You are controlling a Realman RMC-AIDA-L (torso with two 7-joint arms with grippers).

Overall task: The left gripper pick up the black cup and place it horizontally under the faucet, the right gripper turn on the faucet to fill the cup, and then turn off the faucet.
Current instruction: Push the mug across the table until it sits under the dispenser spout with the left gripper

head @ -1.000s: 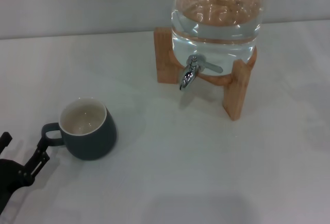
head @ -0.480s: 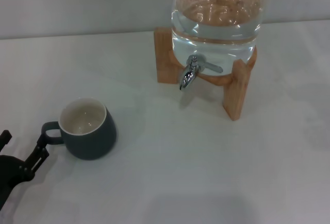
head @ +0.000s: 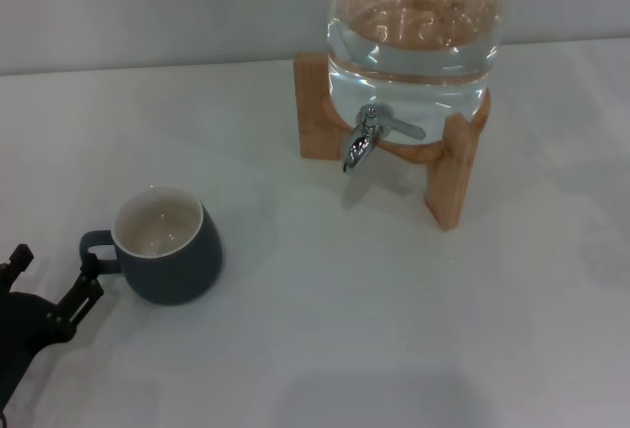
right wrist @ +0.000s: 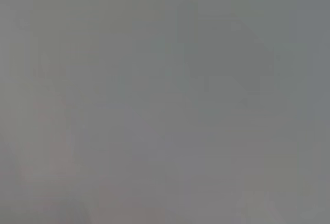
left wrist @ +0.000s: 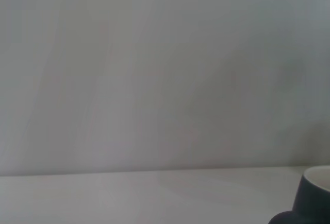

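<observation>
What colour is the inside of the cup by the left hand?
Cream-white inside the black cup; the head view shows it best.

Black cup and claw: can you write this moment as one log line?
left gripper: open, at handle | black cup: upright on table, ungrasped | faucet: untouched | right gripper: unseen

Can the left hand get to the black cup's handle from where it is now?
Probably yes. The left hand is open beside the black cup, one finger right by its handle, and nothing lies between them.

Left claw (head: 54,275) partly off-frame
</observation>
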